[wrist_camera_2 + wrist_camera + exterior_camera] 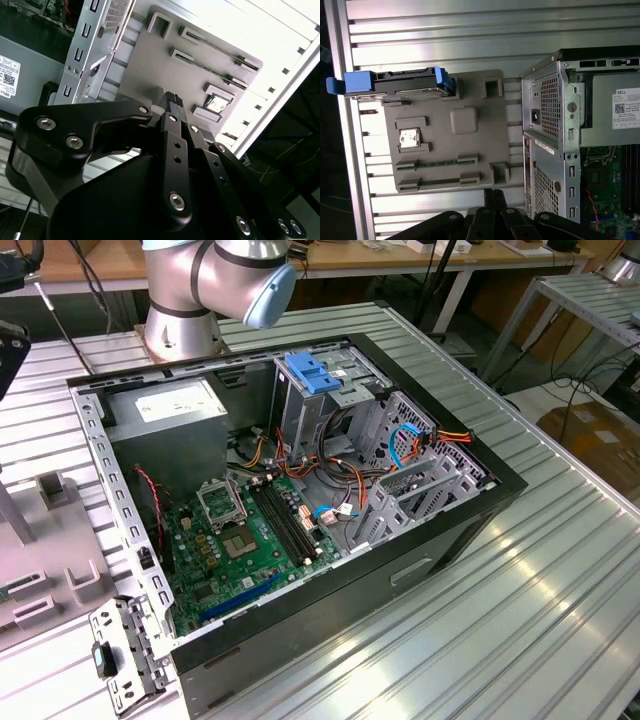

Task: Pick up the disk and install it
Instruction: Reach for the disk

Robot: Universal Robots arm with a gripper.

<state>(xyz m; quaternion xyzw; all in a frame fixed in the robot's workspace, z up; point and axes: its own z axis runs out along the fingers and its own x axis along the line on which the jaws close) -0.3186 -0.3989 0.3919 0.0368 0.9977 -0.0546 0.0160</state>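
Above one edge of grey plate: gripper, jaws pressed together, empty.
Disk: standing on the plate's opposite edge, well apart from the jaws.
Long axis: along that edge, crosswise to the jaws' approach line.

1. One silver rectangular metal disk framed by blue plastic rails.
2. One flat grey plastic fixture tray.
3. One small square silver chip.
4. One open black metal computer case.
5. One green circuit board.
6. One grey metal box with a white sticker.
7. One bare blue ribbed plastic bracket.
8. One black two-fingered gripper.
9. One silver robot arm.
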